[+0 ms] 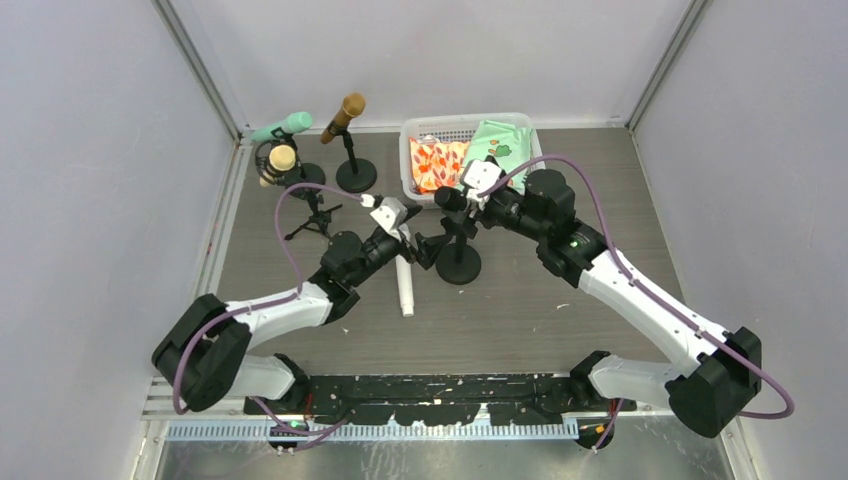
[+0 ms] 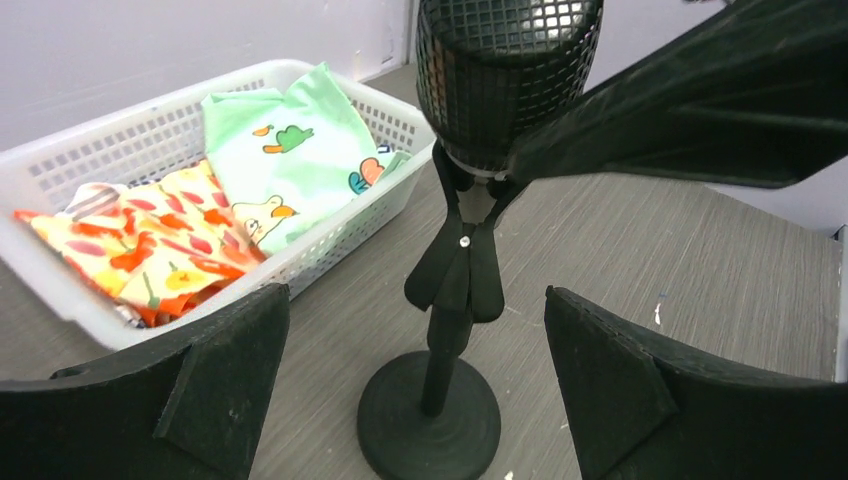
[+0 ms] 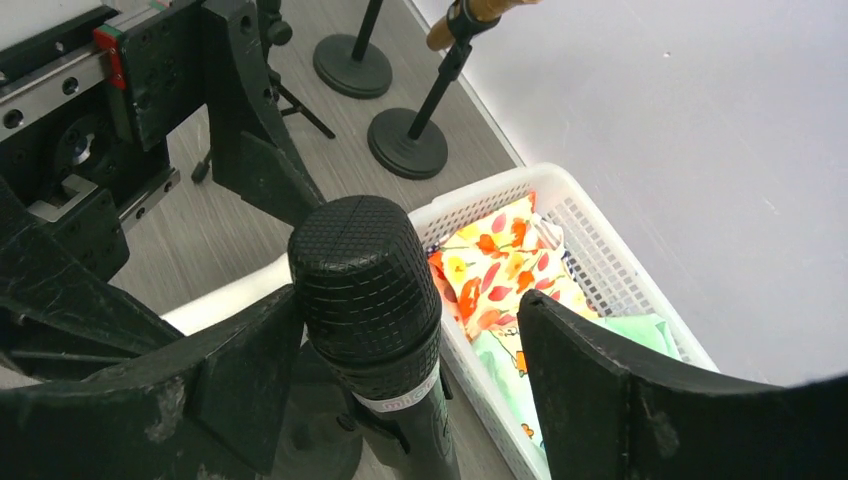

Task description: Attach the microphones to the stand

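The black microphone [image 3: 365, 290] stands roughly upright in the spring clip [image 2: 460, 270] of its round-based stand [image 2: 430, 420], head uppermost. The head is a hard dimpled mesh dome over a smooth slim barrel. The right gripper [image 3: 410, 310] brackets that head with jaws parted: one finger sits just beside the mesh, the other is clear of it, and I see no squeeze. The left gripper [image 2: 415, 295] faces the stand lower down, spread wide and holding nothing, the clip between its fingers and apart from both. To my eye the next move hinges on the white microphone [image 1: 405, 285], a smooth stick lying flat on the table just to the near side of the left gripper. Its long axis runs towards the arm bases, and the left arm is plainly the nearer. Beyond the stand sits a white lattice basket [image 2: 100, 150] of soft printed cloth
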Controlling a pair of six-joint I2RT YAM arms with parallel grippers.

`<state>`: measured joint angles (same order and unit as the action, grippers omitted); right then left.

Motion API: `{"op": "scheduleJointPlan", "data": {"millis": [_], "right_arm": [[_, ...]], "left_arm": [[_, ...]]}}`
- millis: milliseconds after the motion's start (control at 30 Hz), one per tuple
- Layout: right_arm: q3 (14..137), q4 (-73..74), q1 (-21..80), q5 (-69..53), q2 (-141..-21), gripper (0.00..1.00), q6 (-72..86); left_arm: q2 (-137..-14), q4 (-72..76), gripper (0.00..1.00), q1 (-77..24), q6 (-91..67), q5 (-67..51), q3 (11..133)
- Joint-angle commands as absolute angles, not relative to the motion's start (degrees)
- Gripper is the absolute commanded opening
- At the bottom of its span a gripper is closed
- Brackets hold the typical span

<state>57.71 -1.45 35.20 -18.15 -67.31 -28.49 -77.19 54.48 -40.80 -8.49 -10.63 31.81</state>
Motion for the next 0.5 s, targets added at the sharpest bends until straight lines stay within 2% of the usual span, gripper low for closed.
{"op": "scheduleJointPlan", "data": {"millis": [0, 267, 400, 467], "right_arm": [[60.0, -4.0, 35.4, -19.7, -62.8, 0.83, -25.1], [55.0, -6.7, 35.5, -22.5, -54.9, 0.84, -15.1], [53.1, -7.9, 35.4, -16.5, -50.3, 0.86, -4.0], [52.9, -6.2, 35.5, -11.3, -48.6, 0.89, 1.4]], "left_arm": [[-71.4, 47.1, 1.0, -40.6, -7.6, -7.1, 30.1], [-56.8, 23.1, 1.0, -40.6, -14.2, 7.3, 30.6], [-47.8, 5.0, 1.0, -40.6, -25.5, 18.1, 33.8], [-44.9, -5.0, 1.0, -40.6, -26.5, 19.1, 36.9]]}}
